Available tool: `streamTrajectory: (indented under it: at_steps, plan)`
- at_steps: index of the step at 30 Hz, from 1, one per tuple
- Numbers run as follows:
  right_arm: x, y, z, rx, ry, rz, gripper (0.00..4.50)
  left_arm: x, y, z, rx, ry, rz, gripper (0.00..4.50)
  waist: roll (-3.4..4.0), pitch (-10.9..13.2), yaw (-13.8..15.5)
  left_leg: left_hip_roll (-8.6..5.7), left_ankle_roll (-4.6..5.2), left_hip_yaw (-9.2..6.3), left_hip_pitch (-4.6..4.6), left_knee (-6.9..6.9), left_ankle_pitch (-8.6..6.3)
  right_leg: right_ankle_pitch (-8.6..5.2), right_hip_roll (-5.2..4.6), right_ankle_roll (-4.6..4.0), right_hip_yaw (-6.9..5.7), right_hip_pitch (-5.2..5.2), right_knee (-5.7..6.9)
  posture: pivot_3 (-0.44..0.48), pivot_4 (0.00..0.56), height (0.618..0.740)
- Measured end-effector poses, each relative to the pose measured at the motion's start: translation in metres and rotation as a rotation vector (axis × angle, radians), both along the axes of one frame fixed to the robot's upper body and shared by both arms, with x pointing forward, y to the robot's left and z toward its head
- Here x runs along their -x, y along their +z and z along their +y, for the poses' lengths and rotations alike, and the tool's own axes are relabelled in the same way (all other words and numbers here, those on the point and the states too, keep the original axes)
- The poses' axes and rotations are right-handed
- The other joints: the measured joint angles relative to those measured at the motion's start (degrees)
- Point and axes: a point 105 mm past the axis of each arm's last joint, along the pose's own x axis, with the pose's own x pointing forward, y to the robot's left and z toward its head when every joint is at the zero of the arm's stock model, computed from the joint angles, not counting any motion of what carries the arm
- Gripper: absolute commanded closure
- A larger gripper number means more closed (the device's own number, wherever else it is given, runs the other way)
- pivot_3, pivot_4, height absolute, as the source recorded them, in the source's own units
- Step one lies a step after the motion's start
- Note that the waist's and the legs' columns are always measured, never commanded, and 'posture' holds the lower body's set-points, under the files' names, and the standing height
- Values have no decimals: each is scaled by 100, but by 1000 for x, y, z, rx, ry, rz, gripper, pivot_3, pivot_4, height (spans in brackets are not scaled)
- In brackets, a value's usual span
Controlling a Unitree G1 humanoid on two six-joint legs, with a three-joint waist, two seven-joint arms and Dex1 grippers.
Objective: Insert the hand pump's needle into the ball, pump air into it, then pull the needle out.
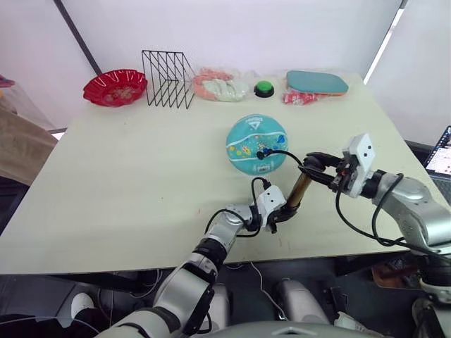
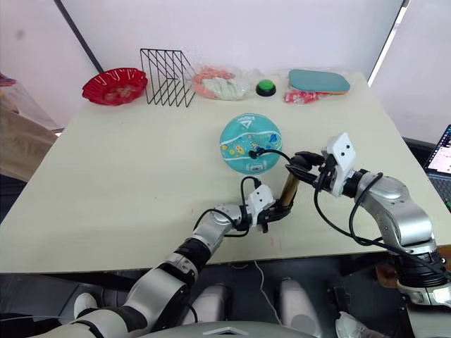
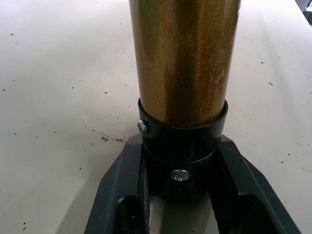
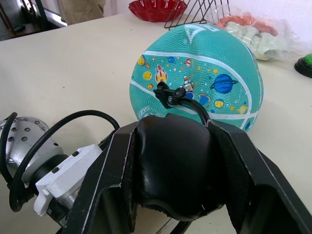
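The teal-blue ball (image 1: 256, 144) with cartoon prints rests on the table, right of centre. The bronze hand pump (image 1: 298, 192) stands tilted just in front of the ball. My left gripper (image 1: 282, 214) is shut on the pump's black bottom cap (image 3: 181, 152). My right gripper (image 1: 320, 169) is shut on the pump's black T-handle (image 4: 170, 168) at the top. The thin black hose (image 1: 287, 153) arcs from the pump to the ball, where the needle's black fitting (image 4: 169, 93) sits against the ball's surface; the metal pin itself is hidden.
Along the table's far edge stand a red bowl (image 1: 115, 87), a black wire rack (image 1: 168, 78), bagged items (image 1: 220, 85), a green button (image 1: 263, 88) and a teal paddle (image 1: 317, 82). The table's front edge (image 1: 176, 260) is close below my grippers.
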Motion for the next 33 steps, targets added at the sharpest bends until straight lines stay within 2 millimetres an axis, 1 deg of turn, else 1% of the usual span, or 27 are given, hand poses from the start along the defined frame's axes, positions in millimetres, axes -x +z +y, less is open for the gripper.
streamTrajectory:
  at_steps: [1,2,3,6,7,10,14,16,20,23,29,31,33]
  plan:
    - [0,0,0,0,0,0,2862,0,0,0,0,0,0,3431,0,0,0,0,0,0,0,0,0,0,0,0,0,0,0,0,150,740]
    - [-1,8,-3,13,6,-14,2862,0,1,-2,3,-3,0,3431,5,3,8,-1,0,0,-5,2,0,0,-1,0,0,-2,0,0,150,740]
    - [0,12,-7,20,11,-7,2862,0,1,-3,5,-5,0,3431,12,14,18,-4,0,0,-13,4,0,0,-4,0,0,-7,0,0,150,740]
    - [3,19,-13,24,16,30,2862,1,2,-4,9,-12,-1,3431,25,37,39,-10,0,-3,-32,4,0,0,-7,0,2,-23,-2,0,150,740]
    - [4,24,-17,32,17,49,2862,1,4,-6,14,-21,-6,3431,44,54,52,-17,0,-1,-47,4,0,2,-11,1,5,-35,-2,0,150,740]
    - [6,41,-23,35,16,54,2862,2,6,-8,22,-33,-11,3431,61,78,84,-25,0,-1,-63,4,0,15,-18,23,8,-47,-3,0,150,740]
    - [11,78,-31,20,18,28,2862,2,7,-9,25,-41,-13,3431,63,92,128,-27,1,-1,-74,4,0,15,-20,23,8,-56,-6,0,150,740]
    - [13,100,-35,0,13,5,2862,2,8,-9,25,-42,-17,3431,63,106,138,-24,1,0,-73,4,0,15,-19,22,7,-57,-5,0,150,740]
    - [18,129,-39,-8,7,-36,2862,2,9,-10,28,-45,-20,3431,70,110,154,-24,2,-1,-96,7,1,16,-19,23,5,-78,-4,0,150,740]
    - [20,138,-40,-14,7,-48,2862,2,9,-10,28,-46,-20,3431,70,110,158,-24,2,1,-98,10,1,16,-19,24,7,-79,-4,0,150,740]
    - [18,137,-41,-17,-10,-49,2862,2,9,-10,28,-45,-19,3431,71,110,156,-23,2,1,-97,10,1,17,-18,24,6,-79,-3,0,150,740]
    - [18,132,-43,-14,-18,-51,2862,2,9,-10,27,-45,-19,3431,69,108,156,-23,2,1,-96,10,1,17,-18,24,6,-78,-3,0,150,740]
    - [17,122,-43,-10,-27,-46,2862,2,8,-9,25,-42,-19,3431,68,104,149,-22,2,2,-91,10,1,17,-17,24,8,-76,-2,0,150,740]
